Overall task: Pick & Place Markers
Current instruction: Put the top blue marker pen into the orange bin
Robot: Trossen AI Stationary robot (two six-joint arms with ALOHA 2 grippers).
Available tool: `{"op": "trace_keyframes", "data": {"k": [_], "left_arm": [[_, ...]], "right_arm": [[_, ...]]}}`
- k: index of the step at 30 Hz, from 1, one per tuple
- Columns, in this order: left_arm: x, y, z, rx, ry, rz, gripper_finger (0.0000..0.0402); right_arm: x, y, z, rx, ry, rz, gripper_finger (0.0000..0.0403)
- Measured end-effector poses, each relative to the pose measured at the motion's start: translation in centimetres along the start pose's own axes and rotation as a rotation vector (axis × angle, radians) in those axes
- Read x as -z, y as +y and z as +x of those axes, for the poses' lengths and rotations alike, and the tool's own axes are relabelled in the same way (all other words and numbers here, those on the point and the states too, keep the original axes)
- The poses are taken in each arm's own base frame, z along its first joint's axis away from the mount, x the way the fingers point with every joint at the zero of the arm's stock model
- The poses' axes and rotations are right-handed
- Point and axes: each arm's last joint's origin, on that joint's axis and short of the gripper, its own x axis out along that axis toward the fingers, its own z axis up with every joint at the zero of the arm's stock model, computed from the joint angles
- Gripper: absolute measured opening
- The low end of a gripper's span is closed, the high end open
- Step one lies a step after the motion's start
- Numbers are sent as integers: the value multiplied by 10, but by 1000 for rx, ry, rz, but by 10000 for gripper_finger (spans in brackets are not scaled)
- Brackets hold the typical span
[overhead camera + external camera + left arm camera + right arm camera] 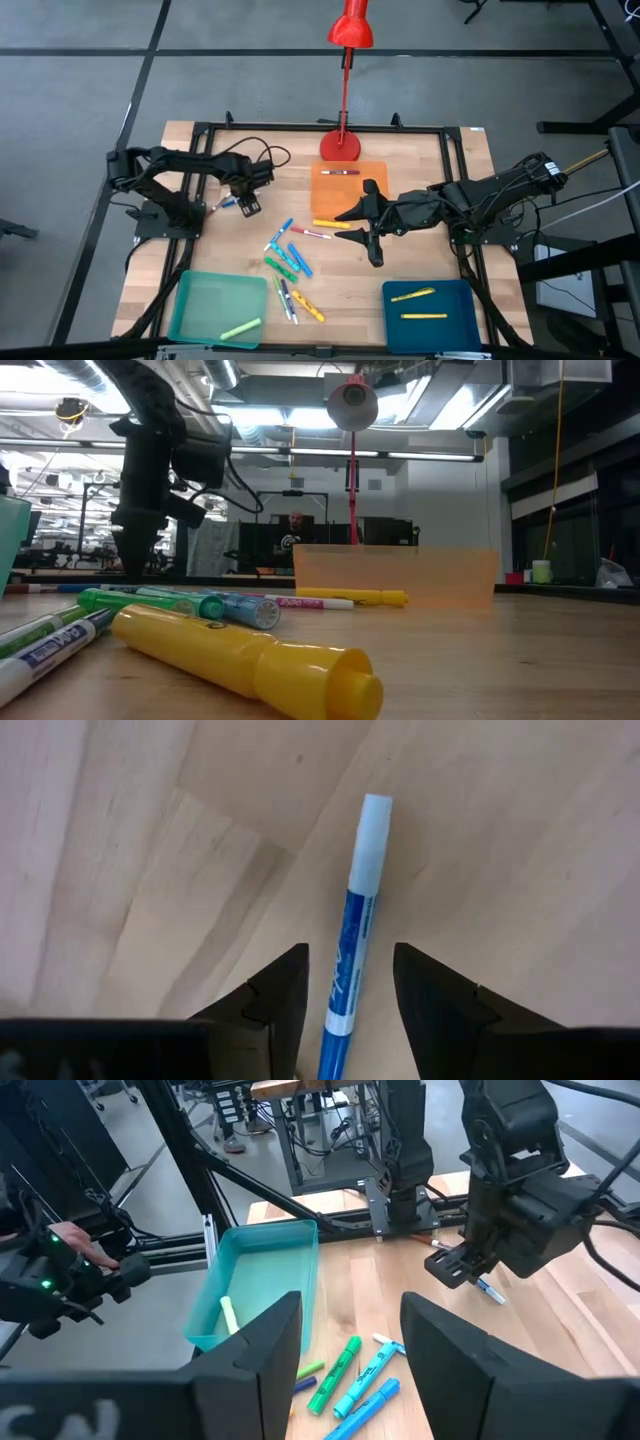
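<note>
A blue marker with a white cap [357,920] lies flat on the wooden table at the left [227,204]. My left gripper [350,995] points down over it, open, one finger on each side of the marker's body without touching it. Several more markers [290,262], green, blue, yellow and pink, lie scattered in the table's middle. My right gripper [365,228] hangs open above the table's middle, right of the scatter, with nothing between its fingers [350,1355].
An orange tray [370,195] at the back holds one marker. A teal tray [200,300] at the front left holds a light green marker. A blue tray [450,300] at the front right holds two yellow ones. A red lamp [340,145] stands at the far edge.
</note>
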Motion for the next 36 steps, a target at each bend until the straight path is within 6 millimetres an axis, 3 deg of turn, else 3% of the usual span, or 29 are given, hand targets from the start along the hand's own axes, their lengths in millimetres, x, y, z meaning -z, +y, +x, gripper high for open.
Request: {"op": "trace_keyframes", "data": {"k": [7,24,27,33,36], "left_arm": [[-3,9,5,48,28,-11,143],[-9,6,23,67,91,30,139],[-9,6,23,78,97,31,115],[-8,5,23,112,105,30,27],[-8,5,23,112,106,30,22]], "right_arm": [[0,0,0,0,0,-21,171],[-1,0,0,-1,-6,-23,171],[-1,0,0,-1,-8,-21,171],[-3,1,0,-9,-35,-14,171],[-4,1,0,-10,-43,-18,171]]}}
